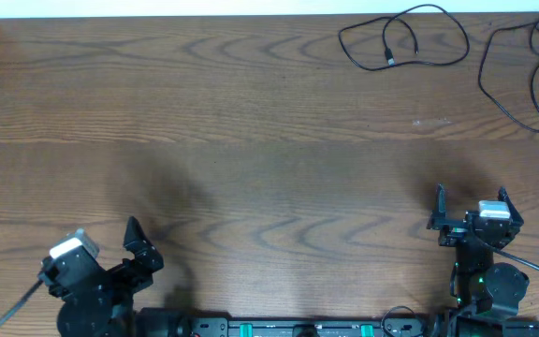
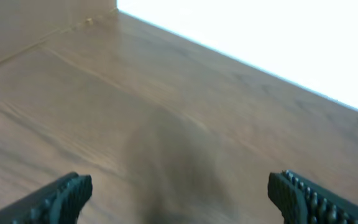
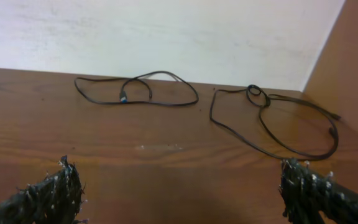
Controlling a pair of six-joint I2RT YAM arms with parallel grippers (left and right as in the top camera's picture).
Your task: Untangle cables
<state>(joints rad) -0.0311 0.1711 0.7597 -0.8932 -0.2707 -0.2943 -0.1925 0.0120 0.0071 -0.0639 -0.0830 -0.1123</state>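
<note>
Two thin black cables lie apart at the far right of the table. One cable (image 1: 402, 42) forms a loose loop with a small plug end; it also shows in the right wrist view (image 3: 135, 93). The other cable (image 1: 517, 80) curls to the table's right edge with a small knot-like loop; in the right wrist view (image 3: 272, 121) it lies right of the first. My right gripper (image 1: 471, 198) (image 3: 182, 193) is open and empty, well short of both. My left gripper (image 1: 134, 245) (image 2: 179, 196) is open and empty at the near left. No white cable is in view.
A wooden side wall (image 2: 36, 25) stands at the table's far left and another (image 3: 347, 56) at the right. A white wall (image 3: 166, 31) runs behind the table's far edge.
</note>
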